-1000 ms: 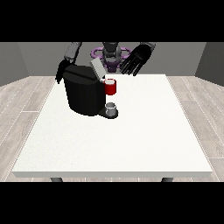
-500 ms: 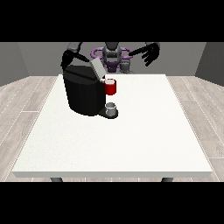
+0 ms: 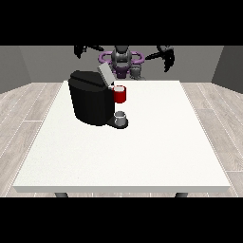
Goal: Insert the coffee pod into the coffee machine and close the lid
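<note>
The black coffee machine stands on the left half of the white table, its grey lid tilted up. A red thing at the machine shows at its front. Below that, a small grey thing sits on the machine's base; I cannot tell whether it is the pod. Both hands are raised high and wide beside the robot's torso, far from the machine. The hand at the view's left holds nothing. The hand at the view's right holds nothing either, its fingers hanging roughly straight down.
The table's front and right stretch out white and flat around the machine. Grey plank floor surrounds the table on both sides.
Both arms have swung up, the one at the view's left inward and the other outward. The hand at the view's left has come away from the machine's top, and the hand at the view's right has moved further right.
</note>
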Controlling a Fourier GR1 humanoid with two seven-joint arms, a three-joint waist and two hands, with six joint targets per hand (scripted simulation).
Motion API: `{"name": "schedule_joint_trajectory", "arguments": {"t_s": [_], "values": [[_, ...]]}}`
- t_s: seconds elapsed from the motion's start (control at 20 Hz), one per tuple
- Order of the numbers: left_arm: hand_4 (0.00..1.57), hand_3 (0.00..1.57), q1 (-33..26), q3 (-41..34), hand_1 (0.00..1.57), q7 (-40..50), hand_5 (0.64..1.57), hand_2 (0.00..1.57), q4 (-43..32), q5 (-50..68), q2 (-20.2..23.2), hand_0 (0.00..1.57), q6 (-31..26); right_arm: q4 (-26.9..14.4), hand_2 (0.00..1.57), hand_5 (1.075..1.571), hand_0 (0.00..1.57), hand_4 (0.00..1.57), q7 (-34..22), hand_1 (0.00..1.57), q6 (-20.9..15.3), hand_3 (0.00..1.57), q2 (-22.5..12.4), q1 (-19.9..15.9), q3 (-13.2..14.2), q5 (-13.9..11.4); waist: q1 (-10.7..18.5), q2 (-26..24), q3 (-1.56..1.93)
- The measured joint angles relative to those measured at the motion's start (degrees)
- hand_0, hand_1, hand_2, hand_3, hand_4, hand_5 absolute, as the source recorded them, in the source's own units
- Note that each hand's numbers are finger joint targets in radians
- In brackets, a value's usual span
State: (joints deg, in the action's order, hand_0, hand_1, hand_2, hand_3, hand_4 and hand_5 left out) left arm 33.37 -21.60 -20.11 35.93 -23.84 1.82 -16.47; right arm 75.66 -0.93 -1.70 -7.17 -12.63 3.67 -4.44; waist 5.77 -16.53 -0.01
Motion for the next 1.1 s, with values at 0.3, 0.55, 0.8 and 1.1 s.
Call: {"name": "schedule_joint_trajectory", "arguments": {"t_s": [0.3,0.55,0.8,1.1], "values": [[0.41,0.0,-3.16,1.97,0.0,2.94,1.571,0.0,6.51,4.54,-1.22,0.0,-2.57,-1.52,0.0,1.571,0.0,0.0,-1.19,0.0,0.19,0.0,-2.27,-3.99,2.48,0.49,3.48,1.8,0.02],[0.39,0.0,-5.48,6.21,0.0,4.86,1.571,0.0,12.13,8.23,-1.63,0.0,-2.34,-5.67,0.0,1.571,0.0,0.08,-3.44,0.0,1.48,0.0,-4.13,-8.96,5.88,3.37,5.66,4.06,0.04],[0.36,0.0,-7.64,9.19,0.0,7.35,1.571,0.0,18.01,11.22,-1.48,0.0,-1.49,-9.25,0.0,1.571,0.0,0.18,-4.79,0.0,1.92,0.0,-4.28,-12.53,8.73,6.78,6.92,6.37,0.04],[0.26,0.0,-11.53,11.24,0.0,10.49,1.571,0.0,26.49,13.58,-1.25,0.0,-0.61,-12.38,0.0,1.571,0.0,0.0,-5.98,0.0,2.68,0.0,-4.47,-15.76,8.85,8.11,6.53,9.28,0.03]]}}
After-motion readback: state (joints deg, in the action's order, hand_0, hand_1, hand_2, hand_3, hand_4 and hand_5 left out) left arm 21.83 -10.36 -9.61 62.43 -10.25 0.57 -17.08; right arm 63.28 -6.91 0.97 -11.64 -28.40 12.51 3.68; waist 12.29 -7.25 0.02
